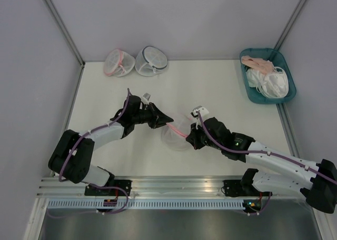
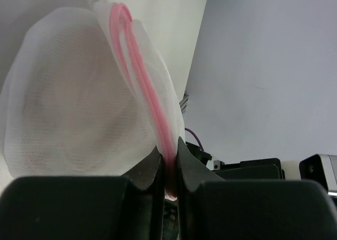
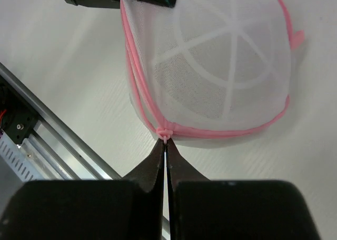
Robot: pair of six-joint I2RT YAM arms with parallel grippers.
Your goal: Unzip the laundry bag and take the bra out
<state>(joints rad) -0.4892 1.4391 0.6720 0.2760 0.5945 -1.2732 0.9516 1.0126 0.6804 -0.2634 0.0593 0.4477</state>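
Note:
The laundry bag [image 1: 178,132] is a white mesh clamshell pouch with a pink zipper rim, lying mid-table between both arms. My left gripper [image 1: 167,119] is shut on its pink rim [image 2: 158,113]; the pouch [image 2: 73,108] spreads up and left of the jaws in the left wrist view. My right gripper [image 1: 190,140] is shut on the pink zipper pull [image 3: 165,132] at the near edge of the pouch [image 3: 221,66]. The zipper is parted along the left side. No bra shows inside the pouch; it is hidden.
Two more mesh pouches stand at the back left, one pink-trimmed [image 1: 117,62], one dark-trimmed [image 1: 151,60]. A teal tray [image 1: 254,95] at the back right holds pale pink and white garments. A metal rail [image 3: 47,129] runs along the table's near edge.

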